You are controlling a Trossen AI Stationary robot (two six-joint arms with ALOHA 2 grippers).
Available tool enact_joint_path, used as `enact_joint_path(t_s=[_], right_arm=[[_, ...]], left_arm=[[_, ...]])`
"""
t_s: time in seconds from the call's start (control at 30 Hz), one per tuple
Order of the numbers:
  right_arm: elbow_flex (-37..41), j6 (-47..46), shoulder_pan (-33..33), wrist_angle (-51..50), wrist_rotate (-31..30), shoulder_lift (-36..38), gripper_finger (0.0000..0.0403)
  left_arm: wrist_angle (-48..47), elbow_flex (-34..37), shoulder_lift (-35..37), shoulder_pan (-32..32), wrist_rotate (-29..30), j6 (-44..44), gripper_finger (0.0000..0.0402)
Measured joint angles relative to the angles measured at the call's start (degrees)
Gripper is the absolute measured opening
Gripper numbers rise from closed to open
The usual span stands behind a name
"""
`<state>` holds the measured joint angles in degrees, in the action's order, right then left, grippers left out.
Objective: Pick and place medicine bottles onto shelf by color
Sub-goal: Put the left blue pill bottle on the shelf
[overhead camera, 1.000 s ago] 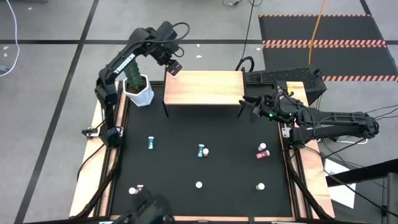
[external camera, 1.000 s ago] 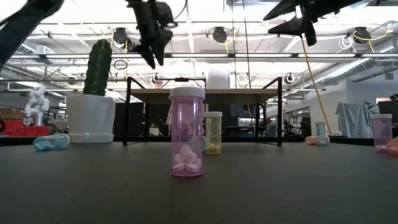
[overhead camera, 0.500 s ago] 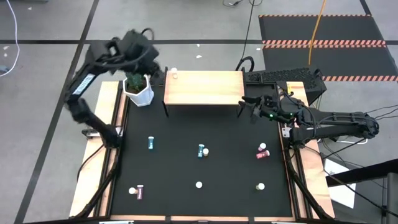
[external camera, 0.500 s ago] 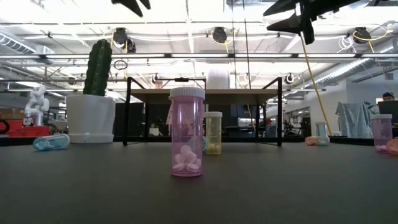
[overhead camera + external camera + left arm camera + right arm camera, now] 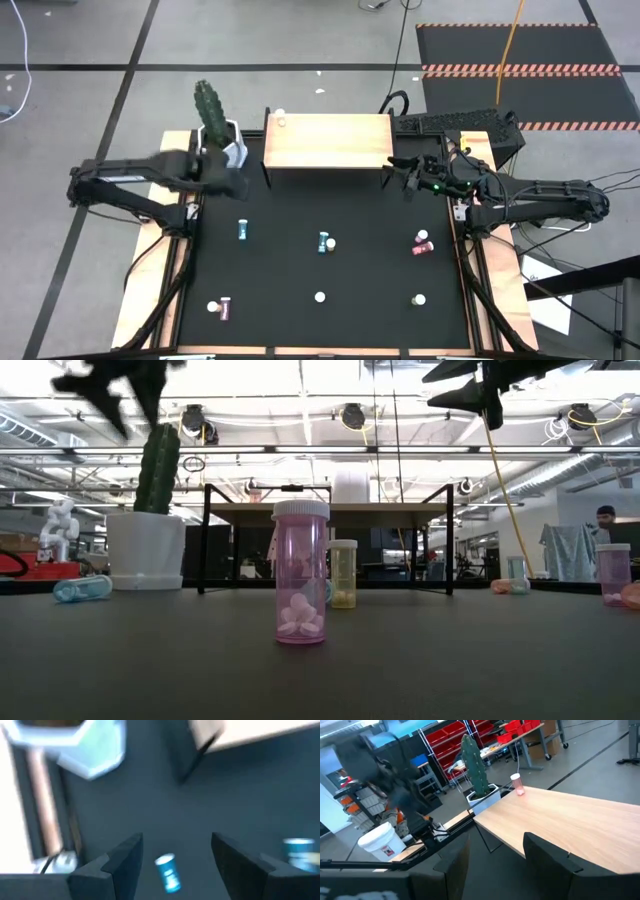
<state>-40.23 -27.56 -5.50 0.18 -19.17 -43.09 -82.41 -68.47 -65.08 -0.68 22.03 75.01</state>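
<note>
Overhead, the released left tool (image 5: pixel 228 183) hangs above the lying blue bottle (image 5: pixel 243 231); misalignment could roll it. Right tool (image 5: pixel 398 172), released, waits at the wooden shelf (image 5: pixel 330 140), three o'clock.

Both arms reach inward — left end effector (image 5: pixel 228 180) open and empty, right end effector (image 5: pixel 397 171) likewise.

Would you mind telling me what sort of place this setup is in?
Probably a robotics lab or workshop: red storage bins on racks, striped hazard floor markings, and ceiling-hung industrial lights.
</note>
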Motion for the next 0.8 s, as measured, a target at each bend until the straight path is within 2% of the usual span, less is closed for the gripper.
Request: enact_joint_path(t_s=[0.13,0.23,0.3,0.5,0.8], right_arm=[[0.00,-0.09,0.00,0.00,0.00,0.00,0.0183],[0.00,-0.56,0.00,-0.04,0.01,0.00,0.0183],[0.00,-1.12,0.00,-0.03,0.01,0.00,0.0183],[0.00,-2.85,-0.02,-0.04,1.35,0.00,0.0183],[0.00,-4.75,0.00,-0.55,1.50,0.00,0.0183]], left_arm=[[2.33,11.22,-0.57,0.03,-5.55,8.09,0.0236],[9.39,18.18,-0.68,-0.76,-9.38,9.21,0.0236],[15.21,21.95,-0.63,-1.30,-9.93,9.12,0.0236],[30.48,30.06,-0.65,-3.54,-10.39,8.12,0.0237],[38.77,37.77,-0.63,-4.21,-19.83,7.38,0.0237]])
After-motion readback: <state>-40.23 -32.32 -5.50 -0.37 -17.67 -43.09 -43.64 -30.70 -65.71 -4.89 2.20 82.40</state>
